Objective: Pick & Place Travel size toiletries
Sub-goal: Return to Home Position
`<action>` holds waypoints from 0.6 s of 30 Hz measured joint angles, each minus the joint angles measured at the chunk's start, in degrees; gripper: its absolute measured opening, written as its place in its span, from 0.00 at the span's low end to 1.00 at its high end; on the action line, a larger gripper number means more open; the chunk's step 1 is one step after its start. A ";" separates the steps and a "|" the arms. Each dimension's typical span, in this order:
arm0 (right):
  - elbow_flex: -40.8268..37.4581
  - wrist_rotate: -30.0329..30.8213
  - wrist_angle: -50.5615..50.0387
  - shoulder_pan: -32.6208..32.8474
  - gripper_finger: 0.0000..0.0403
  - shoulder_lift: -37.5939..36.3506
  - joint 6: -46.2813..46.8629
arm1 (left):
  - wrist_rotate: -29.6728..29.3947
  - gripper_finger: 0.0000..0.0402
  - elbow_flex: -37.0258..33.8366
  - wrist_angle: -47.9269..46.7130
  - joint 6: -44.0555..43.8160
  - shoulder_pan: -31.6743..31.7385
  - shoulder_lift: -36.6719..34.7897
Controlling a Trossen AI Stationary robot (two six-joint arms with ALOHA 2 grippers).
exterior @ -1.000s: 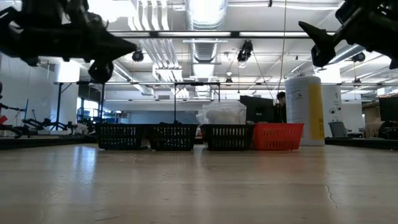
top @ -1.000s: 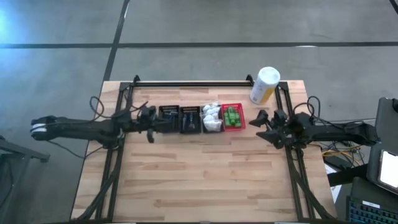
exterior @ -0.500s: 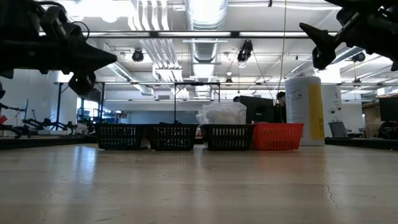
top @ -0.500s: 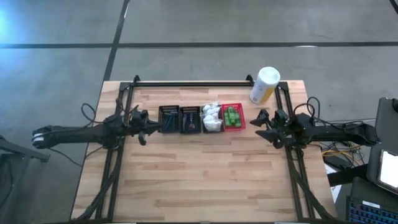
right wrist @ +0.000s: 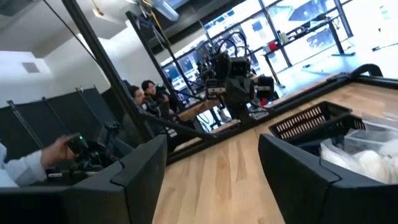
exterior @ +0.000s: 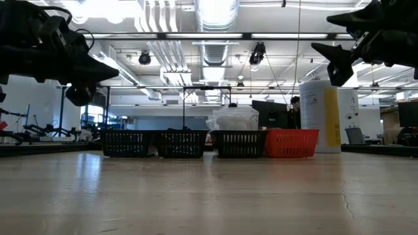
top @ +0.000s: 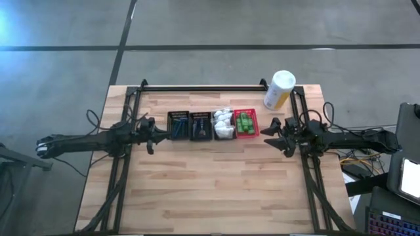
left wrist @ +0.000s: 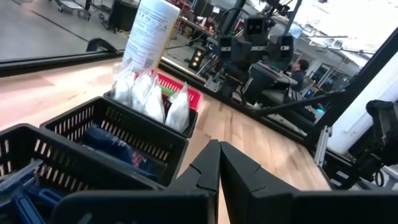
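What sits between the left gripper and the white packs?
High view: two black baskets holding dark tubes sit between the left gripper and white packs.

- Low view: left gripper (exterior: 112, 69) runs off the upper left edge and right gripper (exterior: 324, 34) off the upper right corner, so the arms behind them are unseen.
- Low view: mesh walls of the two left black baskets (exterior: 125, 143) hide what is inside.
- Green bottles (top: 244, 122) are fully behind the red basket (exterior: 292, 143) wall in the low view.
- White bundles (exterior: 233, 119): only the tops show above the rim.
- Canister (exterior: 320, 116): lower left is behind the red basket; in the left wrist view its top is cut by the top edge.
- Dark blue tubes (left wrist: 109, 142): blurred through the mesh, count cannot be told.
- Right wrist view: white bundles are cut by the lower right corner and blurred; of a person at the left edge only a hand (right wrist: 62, 148) and sleeve show.
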 joint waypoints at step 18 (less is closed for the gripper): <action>0.02 -0.13 -9.73 0.00 0.56 -9.24 -0.01 | 0.00 0.03 -0.09 -0.89 -0.07 -0.26 -9.34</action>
